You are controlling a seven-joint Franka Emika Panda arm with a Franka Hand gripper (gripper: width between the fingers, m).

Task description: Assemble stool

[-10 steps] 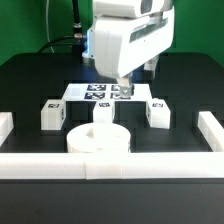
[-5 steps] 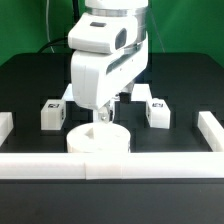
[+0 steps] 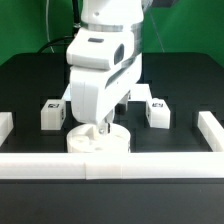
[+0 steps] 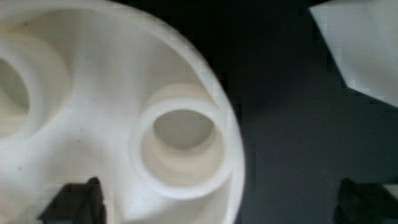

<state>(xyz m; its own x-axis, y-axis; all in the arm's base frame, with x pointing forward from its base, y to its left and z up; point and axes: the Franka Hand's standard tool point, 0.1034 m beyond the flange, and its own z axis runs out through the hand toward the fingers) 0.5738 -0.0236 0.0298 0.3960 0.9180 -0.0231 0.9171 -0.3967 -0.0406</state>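
Observation:
The round white seat lies on the black table just behind the front rail. My gripper hangs low over its exterior-view right half, fingers pointing down. In the wrist view the seat fills most of the frame, with two round sockets inside its thin rim. My gripper is open and empty, and its dark fingertips stand wide apart, one over the seat and one over the bare table. Two tagged legs lie behind the seat, one on the left and one on the right. A third leg is not clearly seen.
Long white border rails run along the front, with short ends at the exterior view's left and right. A white blocky piece shows beside the seat in the wrist view. The arm hides the marker board.
The arm has come forward from over the marker board and lowered onto the seat, which it now partly covers. The seat and the two legs have not moved.

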